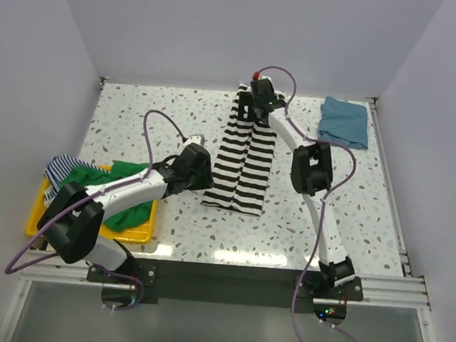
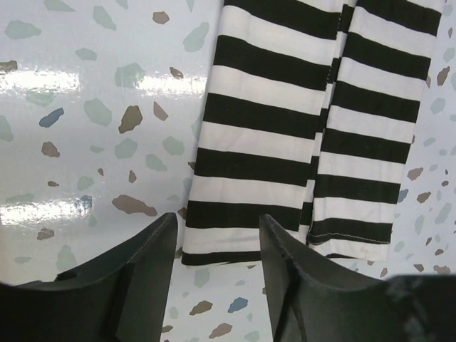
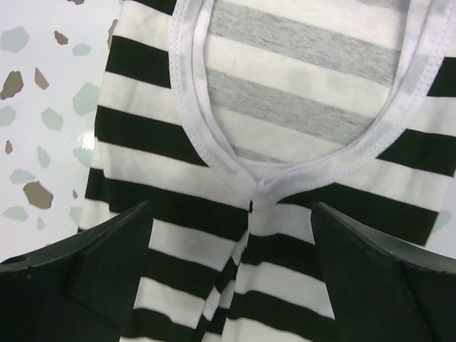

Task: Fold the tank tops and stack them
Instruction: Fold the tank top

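Observation:
The black-and-white striped tank top (image 1: pixel 245 153) lies flat mid-table, its two sides folded in so they meet down the middle. My left gripper (image 1: pixel 204 177) is at its near-left hem corner. In the left wrist view that gripper (image 2: pixel 217 217) is open, the hem (image 2: pixel 242 246) just beyond its tips and nothing pinched. My right gripper (image 1: pixel 256 102) hovers over the far, neck end. In the right wrist view it (image 3: pixel 231 205) stands wide open over the white-edged scooped neck (image 3: pixel 214 153). A folded teal-blue tank top (image 1: pixel 345 120) lies at the far right.
A yellow tray (image 1: pixel 37 216) at the near left holds a crumpled green top (image 1: pixel 109 186) and a thin blue-striped top (image 1: pixel 60 167). White walls close in the speckled table (image 1: pixel 154 111) on three sides. The left arm's cable (image 1: pixel 157 123) loops over the table.

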Robot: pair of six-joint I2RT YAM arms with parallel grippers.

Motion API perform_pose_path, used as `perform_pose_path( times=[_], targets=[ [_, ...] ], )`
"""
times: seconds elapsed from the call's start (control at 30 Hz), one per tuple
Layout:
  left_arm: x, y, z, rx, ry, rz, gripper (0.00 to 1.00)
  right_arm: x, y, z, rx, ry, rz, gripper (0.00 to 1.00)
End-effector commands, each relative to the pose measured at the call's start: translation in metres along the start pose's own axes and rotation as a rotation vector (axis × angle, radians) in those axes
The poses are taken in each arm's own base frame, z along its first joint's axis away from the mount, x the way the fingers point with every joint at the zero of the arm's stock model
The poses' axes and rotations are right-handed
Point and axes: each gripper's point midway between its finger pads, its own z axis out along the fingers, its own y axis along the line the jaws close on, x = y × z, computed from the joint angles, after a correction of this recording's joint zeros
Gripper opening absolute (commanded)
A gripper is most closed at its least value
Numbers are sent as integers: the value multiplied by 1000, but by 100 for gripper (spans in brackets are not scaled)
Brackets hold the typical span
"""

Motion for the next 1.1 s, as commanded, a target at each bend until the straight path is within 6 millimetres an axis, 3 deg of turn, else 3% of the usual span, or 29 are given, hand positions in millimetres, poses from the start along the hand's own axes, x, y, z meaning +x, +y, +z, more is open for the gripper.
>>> perform_pose_path(
  times=[0.0,0.07,0.17,0.2,0.27,0.3,0.37,0.4,0.43,0.47,0.5,0.57,0.6,0.67,0.7,0.77,0.8,0.97,1.07],
  targets=[
    [-15,1,4,12,-40,-4,56,-90,4,-84,-30,-179,9,96],
    [-8,6,8,22,-18,-13,60,-95,3,-109,-35,-168,55,96],
    [-6,5,13,50,-12,-22,62,-69,-6,-148,2,-99,98,95],
    [-3,4,14,62,-4,-20,62,-47,-12,-165,13,-62,101,95],
    [4,0,18,90,28,-14,62,-20,-18,-179,23,-19,146,92],
    [6,1,20,93,38,-16,61,5,-25,-196,28,18,162,91],
    [14,5,23,86,59,-35,61,29,-26,-211,22,41,205,85],
    [18,6,24,88,68,-40,59,64,-36,-212,55,101,201,84],
    [23,9,25,81,80,-49,58,64,-31,-232,27,76,220,84],
    [26,11,25,74,89,-56,57,77,-31,-238,21,89,228,83],
    [29,13,25,71,94,-60,58,111,-37,-239,33,145,228,83],
    [39,18,26,65,113,-74,61,122,-26,-259,-30,126,264,80],
    [43,20,27,61,122,-75,61,150,-24,-262,-31,163,247,79],
    [51,23,28,67,139,-79,61,166,-21,-273,-39,167,272,78],
    [54,23,28,69,145,-78,61,188,-20,-275,-36,199,255,77],
    [59,27,30,59,157,-81,60,203,-17,-278,-36,216,284,74],
    [62,29,30,55,162,-85,59,219,-15,-280,-34,244,271,73],
    [72,37,22,49,161,-124,52,257,-18,-287,-2,279,317,68],
    [79,42,20,35,165,-127,50,263,-14,-288,-4,269,348,68]
  ],
)
